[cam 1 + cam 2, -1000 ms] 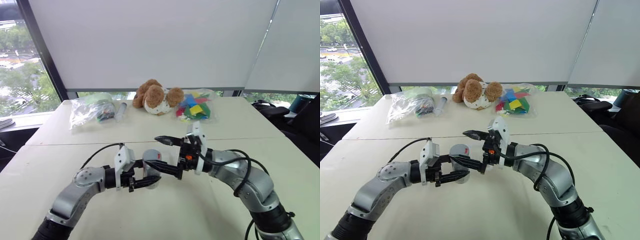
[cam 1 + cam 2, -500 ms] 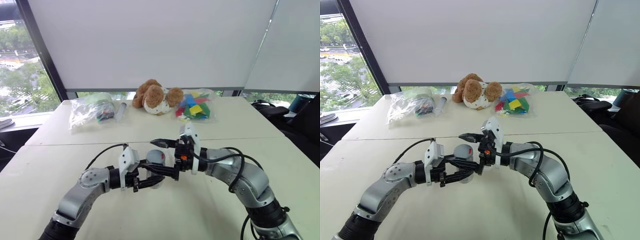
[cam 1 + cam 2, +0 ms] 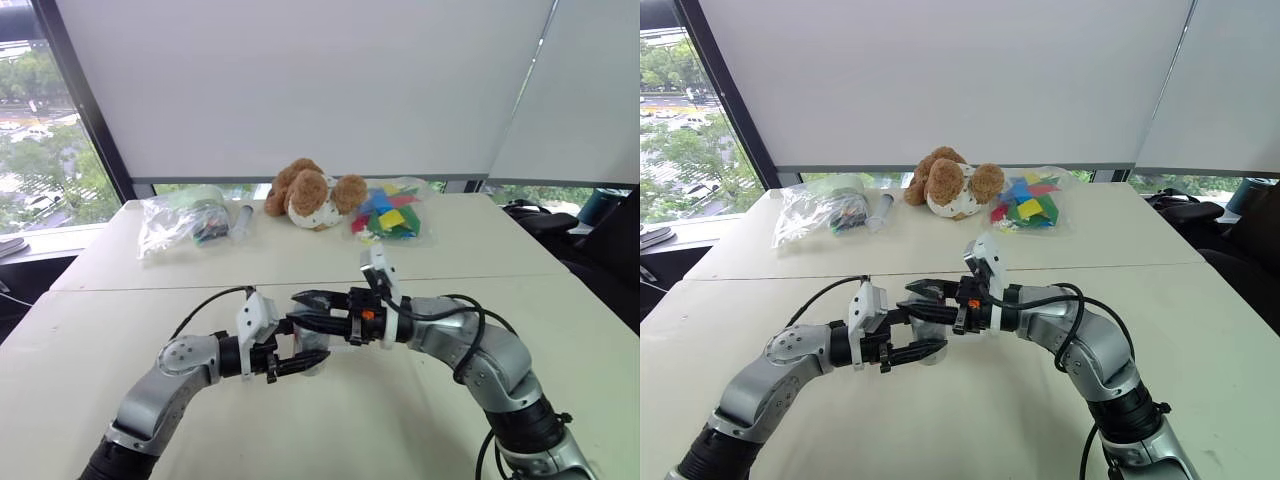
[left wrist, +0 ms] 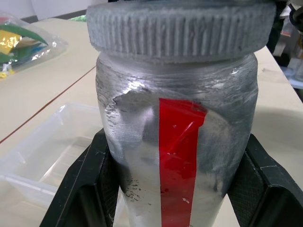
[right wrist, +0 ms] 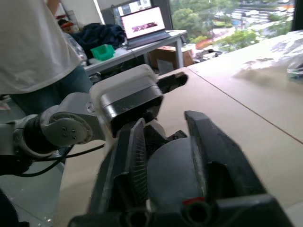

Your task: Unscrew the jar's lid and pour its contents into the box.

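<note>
Beige tabletop [image 3: 120, 300] fills my forward view, with white blinds and a window behind it.

I see the jar [image 4: 175, 142] upright and lifted off the table, clamped by its body between the two black fingers [image 4: 80, 189] of my left gripper [image 3: 300, 352]. It is a clear-greyish cylinder with a red strip running down its side. The lid [image 4: 180, 28], a ribbed grey screw cap, sits on top of it. I cannot make out the contents through the cloudy wall.

My right gripper [image 3: 312, 305] comes in from the opposite side, level, just above the left one. In the right wrist view its fingers [image 5: 213, 151] stand on either side of the lid's round top, close against it; I cannot tell whether they are pressing on it.

Just beyond my left gripper, low on the table, lies the box [image 4: 42, 156], a shallow clear tray.

Well past both hands, along the far edge, I see a clear bag of small items [image 3: 180, 222], a brown-and-white plush toy [image 3: 312, 193] and a clear bag of coloured blocks [image 3: 392, 213].

A person in a white shirt [image 5: 33, 42] shows behind my left arm.
</note>
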You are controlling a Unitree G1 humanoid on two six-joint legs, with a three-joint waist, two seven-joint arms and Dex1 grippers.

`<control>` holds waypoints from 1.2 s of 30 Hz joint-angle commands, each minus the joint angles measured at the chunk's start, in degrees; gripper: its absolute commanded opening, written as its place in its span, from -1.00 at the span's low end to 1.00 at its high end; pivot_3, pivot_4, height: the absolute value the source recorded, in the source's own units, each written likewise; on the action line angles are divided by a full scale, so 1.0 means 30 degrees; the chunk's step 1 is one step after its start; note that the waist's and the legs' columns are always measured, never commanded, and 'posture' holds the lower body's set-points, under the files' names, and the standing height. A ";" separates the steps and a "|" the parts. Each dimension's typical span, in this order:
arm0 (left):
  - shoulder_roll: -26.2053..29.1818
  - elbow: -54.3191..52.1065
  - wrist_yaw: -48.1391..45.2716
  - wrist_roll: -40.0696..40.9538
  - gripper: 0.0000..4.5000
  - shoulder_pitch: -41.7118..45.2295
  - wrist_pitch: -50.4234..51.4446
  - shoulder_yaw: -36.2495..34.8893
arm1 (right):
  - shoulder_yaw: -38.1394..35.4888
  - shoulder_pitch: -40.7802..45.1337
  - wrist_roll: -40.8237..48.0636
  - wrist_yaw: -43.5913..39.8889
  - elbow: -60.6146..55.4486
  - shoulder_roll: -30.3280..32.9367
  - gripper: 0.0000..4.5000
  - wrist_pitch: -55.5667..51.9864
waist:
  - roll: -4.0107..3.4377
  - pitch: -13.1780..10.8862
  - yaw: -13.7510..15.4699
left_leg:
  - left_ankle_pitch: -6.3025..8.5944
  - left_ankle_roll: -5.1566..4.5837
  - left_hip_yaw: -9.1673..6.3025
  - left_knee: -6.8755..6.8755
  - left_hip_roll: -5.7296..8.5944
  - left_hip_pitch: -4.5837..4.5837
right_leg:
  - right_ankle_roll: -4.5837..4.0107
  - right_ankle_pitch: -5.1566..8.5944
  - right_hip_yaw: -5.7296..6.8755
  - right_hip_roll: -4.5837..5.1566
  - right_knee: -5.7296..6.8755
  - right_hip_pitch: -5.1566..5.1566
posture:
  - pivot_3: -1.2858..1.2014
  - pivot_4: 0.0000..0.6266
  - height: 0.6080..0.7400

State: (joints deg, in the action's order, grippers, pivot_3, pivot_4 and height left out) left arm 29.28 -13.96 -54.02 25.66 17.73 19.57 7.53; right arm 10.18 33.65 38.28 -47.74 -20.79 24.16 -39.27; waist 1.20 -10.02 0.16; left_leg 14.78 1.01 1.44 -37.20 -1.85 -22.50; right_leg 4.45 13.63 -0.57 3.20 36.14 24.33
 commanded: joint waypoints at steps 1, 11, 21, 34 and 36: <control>0.0023 -0.0710 -0.0084 0.0190 0.06 0.0265 -0.0449 -0.0505 | -0.0766 0.0577 -0.0071 0.0185 -0.0284 0.0067 0.56 0.0360 | 0.0000 0.0000 0.0000 | 0.0000 0.0000 -0.0001 0.0000 0.0000 0.0000 | 0.0000 0.0000 -0.0001 0.0000 0.0000 0.0000 | 0.03 -0.52 1.00; -0.0142 -0.0563 -0.0088 0.0094 0.06 0.0340 -0.0635 -0.0368 | -0.0091 0.0778 -0.1309 0.0039 0.0734 0.0282 0.99 0.0259 | 0.0000 0.0000 0.0000 | 0.0000 0.0000 0.0000 0.0000 0.0000 0.0000 | -0.0001 0.0001 0.0000 0.0000 0.0000 0.0000 | 0.03 -0.52 1.00; -0.0095 -0.0714 -0.0046 0.0068 0.06 0.0186 -0.0604 -0.0370 | -0.0122 0.0658 -0.1551 -0.0353 0.0992 -0.0030 0.62 0.0658 | 0.0000 0.0000 -0.0012 | 0.0000 0.0000 0.0000 0.0001 0.0000 0.0000 | -0.0001 0.0000 0.0000 0.0000 0.0000 0.0001 | 0.03 -0.52 1.00; -0.0139 -0.0569 -0.3365 0.1501 0.06 0.0441 -0.1918 -0.0128 | 0.0595 0.1982 -0.0858 -0.6747 0.2037 0.2303 0.03 0.1397 | -0.0006 -0.0007 -0.0032 | 0.0000 0.0000 0.0004 0.0000 0.0001 0.0000 | -0.0002 0.0001 0.0001 0.0000 -0.0004 0.0001 | 0.03 -0.52 1.00; 0.0000 -0.0443 -0.4244 0.1526 0.06 0.0606 -0.2023 0.0079 | 0.0780 0.2423 -0.0746 -0.8159 0.2550 0.2734 0.03 0.1578 | -0.0004 -0.0007 -0.0054 | 0.0000 -0.0001 -0.0001 0.0005 -0.0001 0.0001 | -0.0005 0.0003 0.0004 -0.0002 -0.0007 0.0001 | 0.03 -0.52 1.00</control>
State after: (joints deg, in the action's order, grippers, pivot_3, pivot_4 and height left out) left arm 28.79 -13.93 -63.65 27.50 17.99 15.32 8.34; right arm 12.05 40.02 35.20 -67.31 -13.55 31.00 -35.68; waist 1.18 -10.04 0.00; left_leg 14.78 1.01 1.44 -37.19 -1.85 -22.50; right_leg 4.43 13.63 -0.55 3.19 36.11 24.33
